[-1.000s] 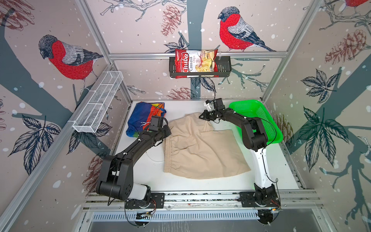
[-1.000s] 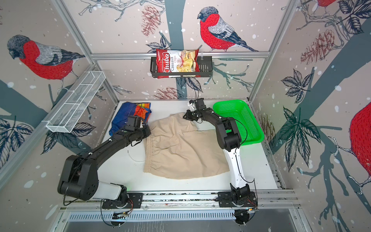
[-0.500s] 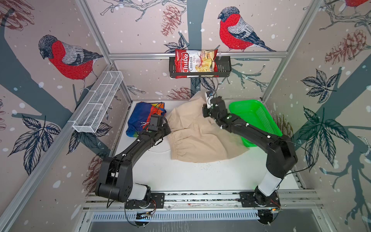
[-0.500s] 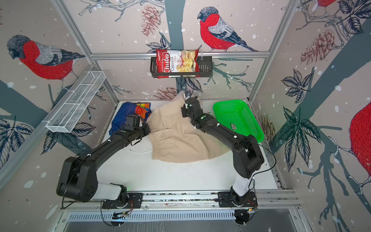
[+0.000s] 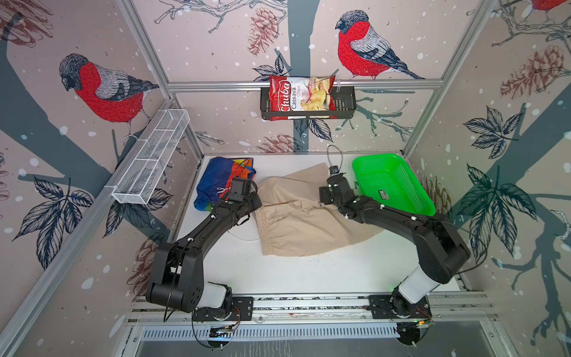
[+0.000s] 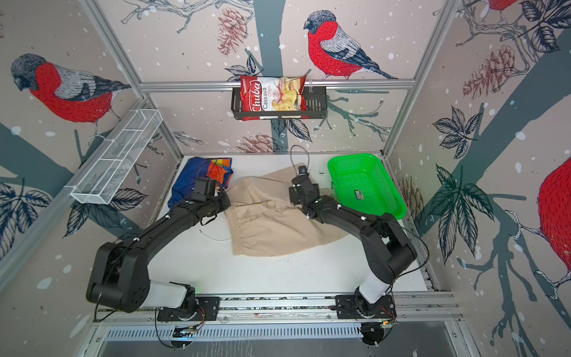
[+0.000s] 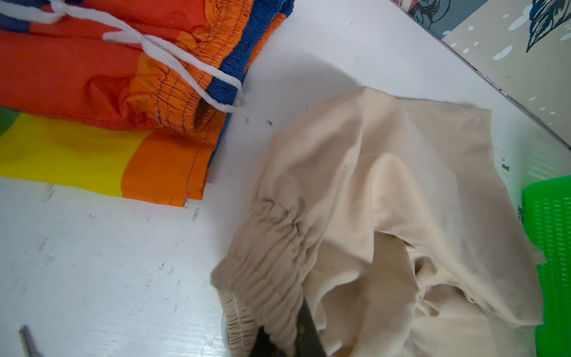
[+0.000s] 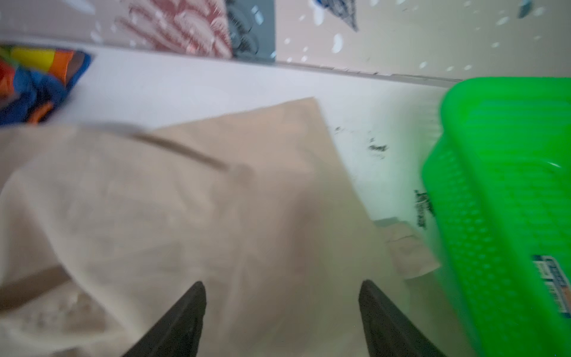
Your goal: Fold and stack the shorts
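Note:
The beige shorts (image 5: 304, 221) (image 6: 272, 225) lie rumpled and partly doubled over mid-table, with the gathered waistband toward the left arm. My left gripper (image 7: 285, 335) is shut on that waistband, at the cloth's left edge in both top views (image 5: 255, 202). My right gripper (image 8: 282, 287) hovers open just over the beige cloth's right part (image 5: 324, 197), with nothing between its fingers. The rainbow-striped shorts (image 5: 222, 179) (image 7: 92, 92) lie folded at the back left, their white drawstring showing.
A green mesh basket (image 5: 389, 182) (image 8: 506, 185) stands at the back right, close beside the right gripper. A white wire shelf (image 5: 151, 160) is on the left wall. A black rack with a chip bag (image 5: 301, 97) hangs on the back wall. White table (image 5: 278, 278) shows in front.
The right gripper lifted the beige shorts' far edge, flung it out toward the back and opened, letting go. The shorts' far leg went from bunched to spread out further back. The left grip is unchanged.

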You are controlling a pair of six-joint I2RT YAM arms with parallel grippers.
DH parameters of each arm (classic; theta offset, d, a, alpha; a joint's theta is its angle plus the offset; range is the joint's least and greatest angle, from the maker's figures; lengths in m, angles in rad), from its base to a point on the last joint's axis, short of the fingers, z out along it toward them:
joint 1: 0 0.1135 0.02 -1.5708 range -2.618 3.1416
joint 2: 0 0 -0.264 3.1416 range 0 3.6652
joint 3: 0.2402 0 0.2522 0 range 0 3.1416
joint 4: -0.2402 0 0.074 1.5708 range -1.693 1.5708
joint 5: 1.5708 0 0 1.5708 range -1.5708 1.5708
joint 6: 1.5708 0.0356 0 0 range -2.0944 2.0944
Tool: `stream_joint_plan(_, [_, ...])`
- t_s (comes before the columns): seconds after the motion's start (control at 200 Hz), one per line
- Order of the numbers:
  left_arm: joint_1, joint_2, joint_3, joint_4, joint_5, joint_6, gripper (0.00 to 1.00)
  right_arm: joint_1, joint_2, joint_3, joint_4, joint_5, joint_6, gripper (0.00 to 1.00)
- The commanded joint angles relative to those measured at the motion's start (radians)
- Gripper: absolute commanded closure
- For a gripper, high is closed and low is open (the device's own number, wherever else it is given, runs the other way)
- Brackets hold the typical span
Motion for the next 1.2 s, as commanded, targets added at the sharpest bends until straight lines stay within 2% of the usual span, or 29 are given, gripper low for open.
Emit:
stream_joint_plan(0.0, [0.001,-0.002,0.001,-0.011,-0.021,0.012,1.0,-0.109,0.024,0.064,-0.113,-0.162,0.066,0.28])
stream_joint_plan(0.11, [0.0,0.007,0.0,-0.008,-0.009,0.017,1.0,-0.168,0.147,0.193,-0.249,-0.205,0.041,0.36])
stream_joint_plan(0.215, [0.001,0.011,0.003,-0.008,-0.005,0.018,1.0,-0.179,0.288,0.311,-0.349,-0.247,0.036,0.34])
stream_joint_plan(0.29, [0.001,0.014,0.004,-0.007,-0.007,0.02,1.0,-0.183,0.365,0.365,-0.367,-0.295,0.039,0.32])
stream_joint_plan(0.495, [0.0,0.032,0.01,-0.009,-0.004,0.026,1.0,-0.185,0.49,0.464,-0.33,-0.289,0.037,0.26])
stream_joint_plan(0.665, [0.0,0.052,0.008,0.002,0.014,0.028,1.0,-0.192,0.626,0.624,-0.374,-0.299,0.029,0.29])
stream_joint_plan(0.785, [0.0,0.061,0.006,0.006,0.018,0.03,1.0,-0.192,0.684,0.709,-0.377,-0.327,0.029,0.47])
stream_joint_plan(0.87, [0.001,0.064,0.007,0.006,0.02,0.033,1.0,-0.196,0.708,0.779,-0.39,-0.322,0.027,0.75])
stream_joint_plan(0.95, [0.0,0.066,0.007,0.007,0.022,0.035,1.0,-0.198,0.712,0.843,-0.399,-0.285,0.017,0.98])
stream_joint_plan(1.081, [0.0,0.061,0.004,0.01,0.024,0.037,1.0,-0.197,0.691,0.943,-0.417,-0.213,-0.002,1.0])
stream_joint_plan(1.196, [0.001,0.058,0.0,0.007,0.019,0.04,1.0,-0.198,0.626,0.914,-0.358,-0.143,-0.016,1.0])
